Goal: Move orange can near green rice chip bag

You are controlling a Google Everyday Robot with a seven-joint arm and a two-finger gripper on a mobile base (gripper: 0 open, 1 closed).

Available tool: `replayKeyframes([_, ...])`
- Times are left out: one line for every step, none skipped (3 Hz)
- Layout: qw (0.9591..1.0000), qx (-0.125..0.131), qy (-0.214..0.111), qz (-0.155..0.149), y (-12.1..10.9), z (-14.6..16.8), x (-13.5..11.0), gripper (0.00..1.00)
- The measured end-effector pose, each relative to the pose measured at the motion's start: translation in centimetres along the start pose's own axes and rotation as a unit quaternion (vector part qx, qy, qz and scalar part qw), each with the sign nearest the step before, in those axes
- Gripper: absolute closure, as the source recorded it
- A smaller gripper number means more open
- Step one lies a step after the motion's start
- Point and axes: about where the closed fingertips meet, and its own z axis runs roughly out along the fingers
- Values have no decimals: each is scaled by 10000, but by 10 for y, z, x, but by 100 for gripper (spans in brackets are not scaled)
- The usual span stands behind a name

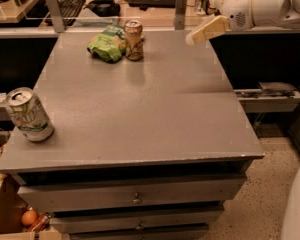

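End effector [207,30], state I cannot tell, holds nothing; the orange can [133,33] to its left seems light, rigid, slippery, best gripped mid-body.

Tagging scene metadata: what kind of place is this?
Probably an office or lab: a keyboard on the desk behind, and a grey drawer cabinet as worktop. The pincer hangs above its far right corner, apart from the orange can.

Dim warm light; soft shadows; bright end effector [194,37] at upper right
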Motion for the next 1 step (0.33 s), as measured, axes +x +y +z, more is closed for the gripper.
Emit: replayKeyframes([10000, 23, 18, -13, 0, -7, 0, 0])
